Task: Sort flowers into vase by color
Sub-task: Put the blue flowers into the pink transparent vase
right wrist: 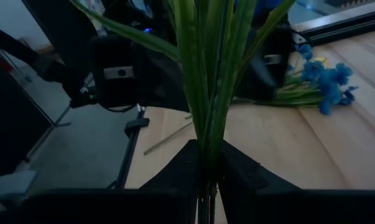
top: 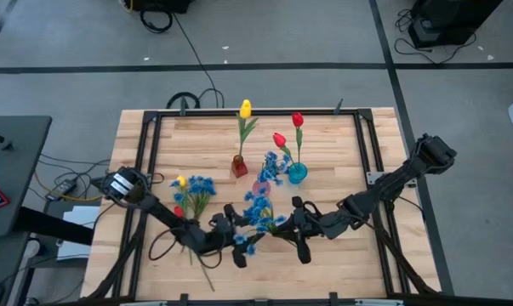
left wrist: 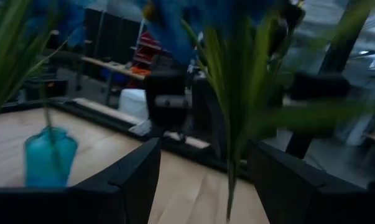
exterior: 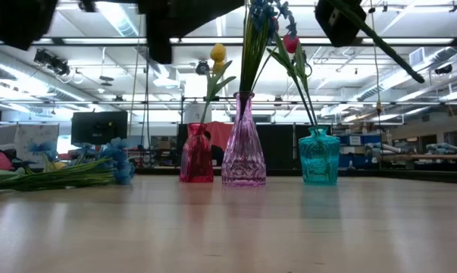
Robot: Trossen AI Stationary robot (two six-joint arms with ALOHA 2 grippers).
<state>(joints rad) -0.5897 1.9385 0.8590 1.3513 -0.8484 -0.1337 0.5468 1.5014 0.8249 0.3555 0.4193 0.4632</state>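
Three vases stand in a cluster at mid-frame in the high view: a red vase holding a yellow tulip, a pink vase with blue blossoms, and a teal vase with two red tulips. Just below them the left gripper and right gripper face each other across a blue bunch. More loose flowers lie at centre left on the table. The risk is a handover going wrong so close to the pink vase: a swing of the long stems could tip it.

Low view: the vases stand in a row at centre, the pink vase tall and narrow, so I judge it the easiest to topple. Neither gripper's fingertips can be made out in the dark shapes along the top edge.

Left wrist view: its fingers stand spread wide, with green stems between them but not gripped. If the right lets go first, the bunch falls.

Right wrist view: its fingers pinch the stems at bottom centre. The grip sits low on a top-heavy bunch, so it may pivot or slip.
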